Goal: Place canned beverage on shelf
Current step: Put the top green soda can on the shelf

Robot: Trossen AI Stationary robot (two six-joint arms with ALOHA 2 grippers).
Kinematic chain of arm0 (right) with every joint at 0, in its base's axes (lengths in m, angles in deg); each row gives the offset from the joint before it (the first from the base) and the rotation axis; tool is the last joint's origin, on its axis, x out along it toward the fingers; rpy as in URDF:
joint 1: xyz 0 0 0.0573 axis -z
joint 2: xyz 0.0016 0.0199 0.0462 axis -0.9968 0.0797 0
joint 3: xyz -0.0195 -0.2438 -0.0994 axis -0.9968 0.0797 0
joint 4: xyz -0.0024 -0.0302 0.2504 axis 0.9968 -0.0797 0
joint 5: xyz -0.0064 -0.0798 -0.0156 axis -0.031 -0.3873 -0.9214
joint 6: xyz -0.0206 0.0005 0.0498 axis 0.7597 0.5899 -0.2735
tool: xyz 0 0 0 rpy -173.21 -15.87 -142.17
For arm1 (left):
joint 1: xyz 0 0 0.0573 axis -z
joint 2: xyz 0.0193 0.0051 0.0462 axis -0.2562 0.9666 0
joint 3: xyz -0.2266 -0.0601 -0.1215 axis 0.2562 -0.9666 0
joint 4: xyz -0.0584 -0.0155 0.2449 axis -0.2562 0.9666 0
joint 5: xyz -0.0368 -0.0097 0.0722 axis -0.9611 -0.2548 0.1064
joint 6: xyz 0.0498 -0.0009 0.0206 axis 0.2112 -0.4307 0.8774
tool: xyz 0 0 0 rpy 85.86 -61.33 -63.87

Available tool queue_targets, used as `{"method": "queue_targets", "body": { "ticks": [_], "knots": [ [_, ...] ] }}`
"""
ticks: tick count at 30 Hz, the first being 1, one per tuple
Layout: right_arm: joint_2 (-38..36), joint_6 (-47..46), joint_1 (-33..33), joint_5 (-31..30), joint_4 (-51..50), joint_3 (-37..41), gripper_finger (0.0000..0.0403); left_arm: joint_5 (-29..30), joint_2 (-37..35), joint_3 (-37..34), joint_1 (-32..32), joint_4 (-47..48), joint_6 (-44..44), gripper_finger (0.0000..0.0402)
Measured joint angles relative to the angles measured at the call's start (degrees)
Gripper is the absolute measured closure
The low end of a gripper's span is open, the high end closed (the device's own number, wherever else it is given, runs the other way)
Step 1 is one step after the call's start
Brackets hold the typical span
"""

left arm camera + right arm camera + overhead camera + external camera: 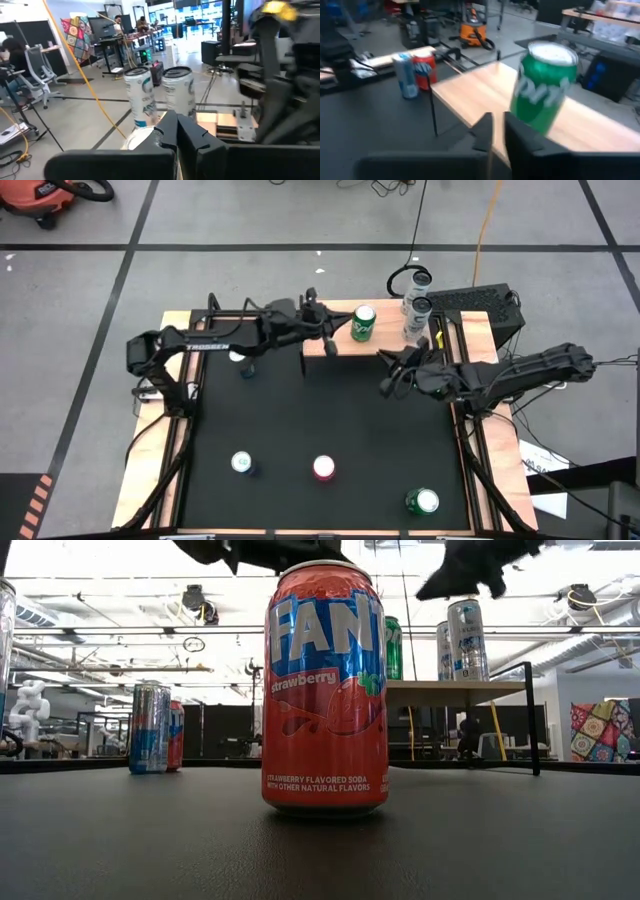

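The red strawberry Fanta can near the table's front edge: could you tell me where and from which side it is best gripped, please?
The red aluminium strawberry soda can stands upright and alone on the black table. I would probably grip its cylindrical wall at mid-height, coming level from the side, since the nearest cans leave both flanks free. A grip from above would meet only the rim.

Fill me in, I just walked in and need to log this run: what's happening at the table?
A two-arm robot is stocking cans onto the shelf at the table's far edge. A green can stands upright on it, and two silver cans stand at its right end. The left gripper is over the shelf beside the green can; the right gripper hovers over the table, just off the shelf. Neither holds anything. A red Fanta can and others wait on the near side.
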Motion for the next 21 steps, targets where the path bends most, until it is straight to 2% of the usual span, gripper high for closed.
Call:
{"method": "queue_targets", "body": {
  "ticks": [4, 10, 12, 14, 18, 21],
  "knots": [
    [-0.3, -0.9, -0.2, -2.0, 0.1, 0.6, 0.0390, -1.1, 3.2, 3.1, -1.2, 0.6, -1.5, 0.0401],
    [-2.4, -1.8, -1.1, 6.7, -0.1, 0.6, 0.0401, -3.2, 7.2, 8.5, -3.0, 2.8, -3.0, 0.0401],
    [-3.2, -1.8, -1.5, 7.0, -0.5, 0.6, 0.0400, -3.5, 8.7, 11.0, -3.3, 5.1, -3.0, 0.0401],
    [-3.9, -1.8, -2.0, 5.8, -1.4, 0.6, 0.0401, -4.0, 9.9, 13.5, -3.6, 7.6, -3.0, 0.0401],
    [-5.1, -4.0, -2.4, -0.4, -5.7, 0.6, 0.0402, -4.2, 12.1, 17.8, -4.1, 14.1, -2.9, 0.0402],
    [-6.0, -5.4, -2.5, -1.1, -8.6, 0.6, 0.0402, -4.3, 12.7, 19.3, -4.3, 17.7, -2.9, 0.0402]
  ]
}}
